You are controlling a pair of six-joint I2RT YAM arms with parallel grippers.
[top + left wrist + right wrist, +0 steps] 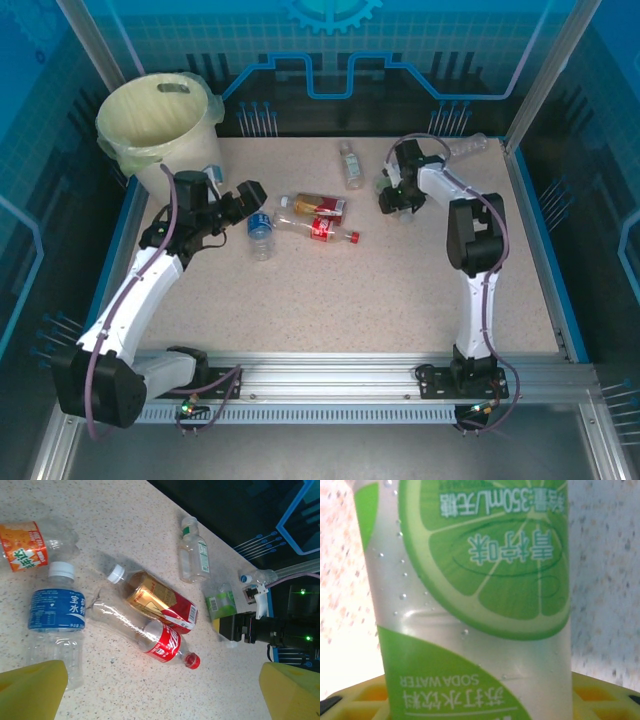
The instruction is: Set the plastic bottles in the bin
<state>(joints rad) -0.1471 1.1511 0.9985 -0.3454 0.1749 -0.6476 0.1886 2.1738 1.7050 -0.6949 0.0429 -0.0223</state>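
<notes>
The bin (160, 115), cream with a pale green liner, stands at the far left corner. Plastic bottles lie on the speckled table: a blue-labelled one (55, 615), a brown one with a red and gold label (160, 600), a red-labelled cola bottle (162, 642), an orange-labelled one (25, 547) and a clear one (194, 555). My left gripper (248, 200) hovers open over the middle group, its yellow fingers (30, 690) wide apart. My right gripper (392, 197) is shut on a green-labelled soda water bottle (470, 605), with its yellow fingers (605, 695) against both sides.
Another clear bottle (468, 147) lies by the far right edge. A raised blue rim (545, 250) borders the table. Bare tabletop (350, 300) stretches between the bottles and the arm bases.
</notes>
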